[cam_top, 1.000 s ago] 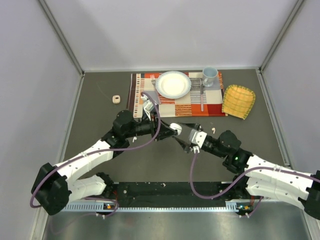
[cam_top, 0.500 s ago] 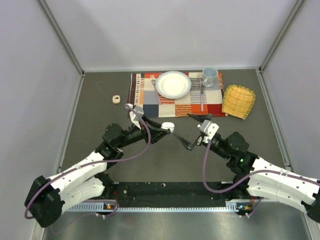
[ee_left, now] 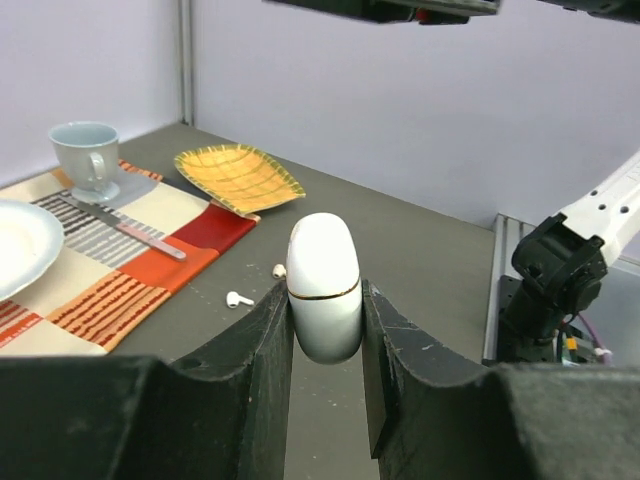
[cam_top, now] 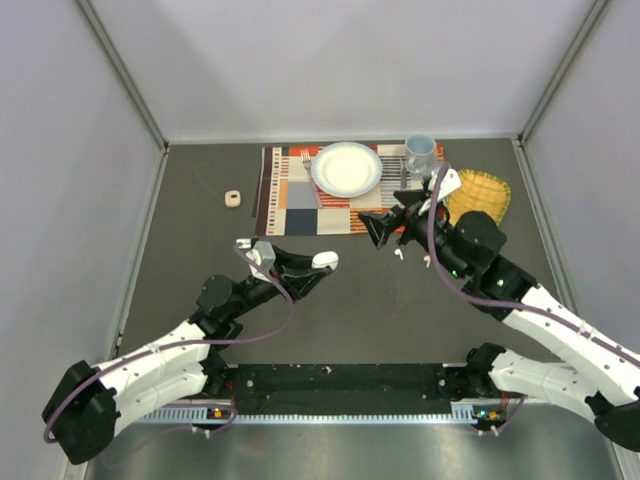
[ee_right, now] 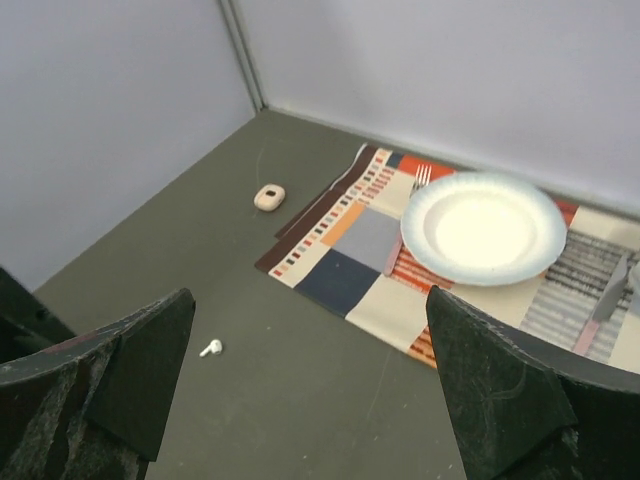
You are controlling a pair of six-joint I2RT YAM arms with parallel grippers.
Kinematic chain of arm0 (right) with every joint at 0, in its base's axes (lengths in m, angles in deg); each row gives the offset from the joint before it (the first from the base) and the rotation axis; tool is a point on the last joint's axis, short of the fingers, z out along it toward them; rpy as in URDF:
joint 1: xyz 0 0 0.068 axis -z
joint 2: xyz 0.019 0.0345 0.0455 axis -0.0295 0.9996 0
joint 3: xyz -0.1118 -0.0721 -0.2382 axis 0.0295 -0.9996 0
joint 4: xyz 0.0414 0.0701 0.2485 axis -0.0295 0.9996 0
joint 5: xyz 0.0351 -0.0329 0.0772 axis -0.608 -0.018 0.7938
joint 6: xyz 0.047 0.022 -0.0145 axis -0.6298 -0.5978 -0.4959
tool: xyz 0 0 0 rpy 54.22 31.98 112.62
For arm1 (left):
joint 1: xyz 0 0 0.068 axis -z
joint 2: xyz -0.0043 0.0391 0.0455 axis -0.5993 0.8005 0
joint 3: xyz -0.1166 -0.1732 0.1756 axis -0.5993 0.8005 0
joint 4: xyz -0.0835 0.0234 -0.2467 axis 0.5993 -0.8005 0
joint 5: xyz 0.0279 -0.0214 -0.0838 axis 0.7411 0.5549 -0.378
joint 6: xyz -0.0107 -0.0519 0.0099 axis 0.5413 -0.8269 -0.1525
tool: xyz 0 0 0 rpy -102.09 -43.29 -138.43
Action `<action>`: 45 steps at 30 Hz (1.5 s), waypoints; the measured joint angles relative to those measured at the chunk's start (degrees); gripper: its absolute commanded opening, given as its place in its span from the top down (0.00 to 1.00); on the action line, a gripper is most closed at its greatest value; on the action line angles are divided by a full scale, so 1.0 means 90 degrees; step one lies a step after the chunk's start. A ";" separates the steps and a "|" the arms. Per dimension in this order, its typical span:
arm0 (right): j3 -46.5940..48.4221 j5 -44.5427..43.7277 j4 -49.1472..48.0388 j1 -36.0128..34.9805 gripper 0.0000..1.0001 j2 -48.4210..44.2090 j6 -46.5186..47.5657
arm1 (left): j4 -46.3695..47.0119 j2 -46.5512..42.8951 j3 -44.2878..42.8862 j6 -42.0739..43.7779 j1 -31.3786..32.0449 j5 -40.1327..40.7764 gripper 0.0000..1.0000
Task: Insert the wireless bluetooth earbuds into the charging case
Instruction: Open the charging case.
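Note:
The charging case (ee_left: 323, 285), a white oval pod with a thin gold seam, stands upright and lidded between the fingers of my left gripper (ee_left: 326, 300), which is shut on it. From above, the case (cam_top: 325, 259) hangs over the dark table left of centre. A white earbud (ee_left: 238, 298) and a pale pinkish earbud (ee_left: 279, 270) lie on the table beyond the case, near the placemat's corner. They show from above as a white earbud (cam_top: 398, 253) and a pinkish earbud (cam_top: 427, 262) just below my right gripper (cam_top: 385, 225). That gripper (ee_right: 310, 330) is wide open and holds nothing. Another white earbud (ee_right: 210, 348) lies below my left gripper.
A patterned placemat (cam_top: 300, 215) at the back carries a white plate (cam_top: 346, 168), a fork (cam_top: 307, 160), a knife (cam_top: 404, 195) and a blue cup (cam_top: 419, 152). A yellow woven dish (cam_top: 478, 200) sits to its right. A small beige pod (cam_top: 232, 198) lies at far left.
My left arm moved slightly to the left with the case still held. My right gripper left the case, opened wide and swung up to the back right beside the placemat.

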 measured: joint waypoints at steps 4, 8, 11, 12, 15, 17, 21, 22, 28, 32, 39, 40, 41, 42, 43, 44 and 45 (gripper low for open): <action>0.0357 0.0619 0.0617 0.0534 0.01 0.0466 -0.0916 | 0.0221 -0.0146 0.0189 0.0296 0.0097 0.0279 1.00; 0.0653 0.1290 0.1124 0.0690 0.01 0.1032 -0.1586 | 0.0607 -0.0403 0.0444 0.0573 0.0153 0.0520 1.00; 0.0695 0.1795 0.1345 0.0697 0.01 0.1294 -0.1970 | 0.0811 -0.0590 0.0656 0.0736 0.0172 0.0614 1.00; 0.0695 0.1948 0.1418 0.0697 0.01 0.1348 -0.2079 | 0.0831 -0.0636 0.0692 0.0789 0.0175 0.0619 1.00; 0.0695 0.2319 0.1586 0.0697 0.01 0.1416 -0.2395 | 0.0908 -0.0678 0.0702 0.0933 0.0177 0.0612 1.00; 0.0695 0.2499 0.1617 0.0697 0.01 0.1401 -0.2562 | 0.0950 -0.0665 0.0702 0.0996 0.0180 0.0602 1.00; 0.0678 0.2657 0.1627 0.0699 0.01 0.1256 -0.2805 | 0.1064 -0.0527 0.0702 0.1137 0.0182 0.0469 1.00; 0.0678 0.2669 0.1630 0.0699 0.01 0.1175 -0.2856 | 0.1124 -0.0483 0.0707 0.1163 0.0185 0.0435 1.00; 0.0663 0.2769 0.1608 0.0714 0.01 0.0675 -0.3060 | 0.1792 -0.0221 0.0891 0.1457 0.0274 0.0245 1.00; 0.0636 0.2878 0.1605 0.0714 0.01 0.0561 -0.3065 | 0.2115 0.0053 0.0918 0.1535 0.0299 0.0151 1.00; 0.0634 0.3009 0.1659 0.0714 0.01 0.0563 -0.3082 | 0.2635 0.0692 0.0940 0.1547 0.0318 -0.0073 1.00; 0.0634 0.3045 0.1659 0.0714 0.02 0.0563 -0.3101 | 0.2647 0.0748 0.0945 0.1537 0.0328 -0.0087 1.00; 0.0634 0.3077 0.1659 0.0714 0.02 0.0563 -0.3113 | 0.2650 0.0775 0.0947 0.1532 0.0335 -0.0100 1.00; 0.0634 0.3133 0.1656 0.0714 0.04 0.0563 -0.3128 | 0.2654 0.0799 0.0950 0.1530 0.0342 -0.0114 1.00; 0.0629 0.3198 0.1651 0.0714 0.04 0.0566 -0.3138 | 0.2659 0.0809 0.0952 0.1528 0.0345 -0.0121 1.00; 0.0595 0.3283 0.1610 0.0714 0.05 0.0568 -0.3143 | 0.2674 0.0814 0.0952 0.1508 0.0350 -0.0131 1.00; 0.0556 0.3385 0.1579 0.0716 0.06 0.0576 -0.3145 | 0.2693 0.0814 0.0952 0.1494 0.0350 -0.0134 1.00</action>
